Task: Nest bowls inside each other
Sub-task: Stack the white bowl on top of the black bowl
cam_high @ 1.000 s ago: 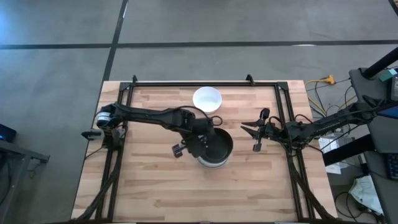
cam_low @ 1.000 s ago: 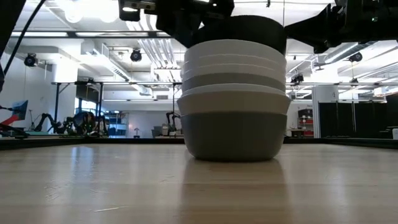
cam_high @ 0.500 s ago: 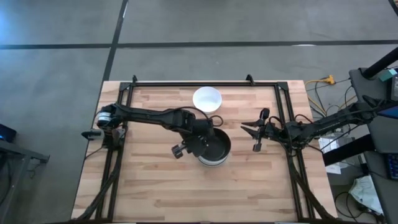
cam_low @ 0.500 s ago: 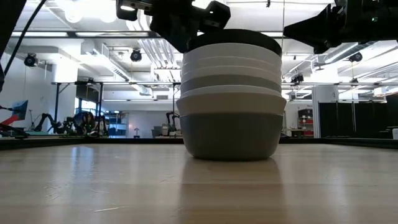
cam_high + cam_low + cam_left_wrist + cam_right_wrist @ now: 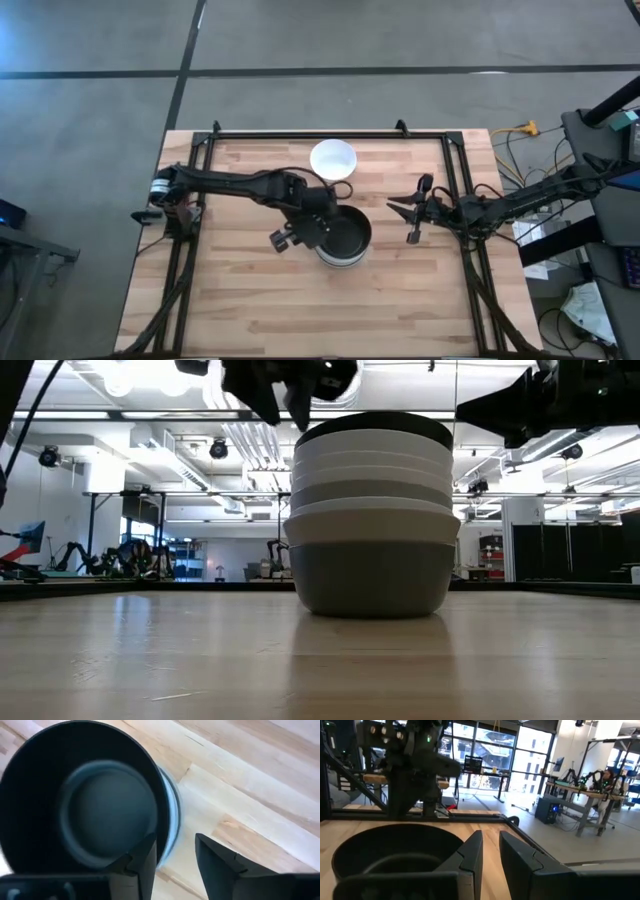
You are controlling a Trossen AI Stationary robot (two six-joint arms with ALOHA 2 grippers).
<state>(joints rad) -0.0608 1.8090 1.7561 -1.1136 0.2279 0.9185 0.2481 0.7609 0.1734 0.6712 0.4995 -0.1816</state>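
- We see a stack of nested bowls (image 5: 345, 240) standing near the middle of the wooden table (image 5: 240, 300); in the low view the stack (image 5: 372, 520) rests flat on the tabletop.
- The bottom bowl (image 5: 370, 575) of the stack is grey, white rims (image 5: 372, 470) are layered above it, and a black bowl (image 5: 375, 424) sits on top.
- From the left wrist view we look into the black bowl (image 5: 80, 800), with a white rim (image 5: 172, 815) showing just past its edge.
- A lone white bowl (image 5: 333, 160) stands apart from the stack, nearer the far edge of the table.
- The left gripper (image 5: 312, 228) hangs over the stack's left edge; in the left wrist view its fingers (image 5: 220, 865) are spread apart with nothing between them, one finger over the rim of the black bowl and the other over bare wood.
- In the low view the left gripper (image 5: 290, 380) is above the stack, clear of the black bowl.
- The right gripper (image 5: 400, 209) waits to the right of the stack, well apart from it; its fingers (image 5: 520, 857) are parted and hold nothing.
- Beyond the table, the right wrist view shows a workshop with benches (image 5: 575, 795) and windows (image 5: 490, 745).
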